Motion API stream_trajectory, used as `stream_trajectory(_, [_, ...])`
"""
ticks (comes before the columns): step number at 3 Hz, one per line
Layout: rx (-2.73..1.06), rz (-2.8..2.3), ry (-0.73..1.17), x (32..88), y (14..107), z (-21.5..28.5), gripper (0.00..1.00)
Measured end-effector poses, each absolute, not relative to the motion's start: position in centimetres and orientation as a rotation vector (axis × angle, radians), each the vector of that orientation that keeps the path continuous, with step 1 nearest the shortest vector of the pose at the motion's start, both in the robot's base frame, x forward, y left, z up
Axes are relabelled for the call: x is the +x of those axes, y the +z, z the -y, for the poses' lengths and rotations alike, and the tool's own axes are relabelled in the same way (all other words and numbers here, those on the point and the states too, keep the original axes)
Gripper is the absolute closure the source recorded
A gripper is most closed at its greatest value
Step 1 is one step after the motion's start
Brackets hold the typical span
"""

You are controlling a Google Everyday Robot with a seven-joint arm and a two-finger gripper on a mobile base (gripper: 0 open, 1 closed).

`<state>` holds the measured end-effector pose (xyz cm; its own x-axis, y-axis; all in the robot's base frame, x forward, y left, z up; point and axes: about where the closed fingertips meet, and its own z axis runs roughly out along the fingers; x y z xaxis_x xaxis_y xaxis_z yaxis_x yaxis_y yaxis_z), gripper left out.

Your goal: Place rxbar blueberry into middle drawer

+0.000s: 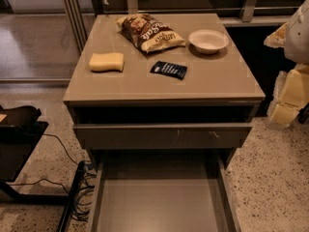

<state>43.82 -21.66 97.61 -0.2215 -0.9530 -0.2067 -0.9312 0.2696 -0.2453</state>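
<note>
The rxbar blueberry [168, 69], a small dark flat wrapper with white print, lies on the cabinet top [212, 83], near its middle. The middle drawer [161, 202] is pulled far out below, with nothing on its flat grey floor. My gripper [289, 93] shows as pale arm parts at the right edge of the view, beside the cabinet. It is well to the right of the bar and holds nothing that I can see.
A brown-and-yellow chip bag [149, 33], a yellow sponge [106, 62] and a white bowl [208, 41] also sit on the cabinet top. The top drawer [164, 135], its front scratched, stands slightly open. A black stand [19, 129] and cables [72, 178] are on the floor at left.
</note>
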Motion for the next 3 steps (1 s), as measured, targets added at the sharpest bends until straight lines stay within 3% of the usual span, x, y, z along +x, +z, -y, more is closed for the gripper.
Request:
stream_trajectory(2, [-1.694, -2.144, -0.045, 46.2, 97.9, 20.1, 0.0])
stream_trajectory(3, [-1.626, -2.04, 0.073, 49.9, 98.0, 19.1, 0.0])
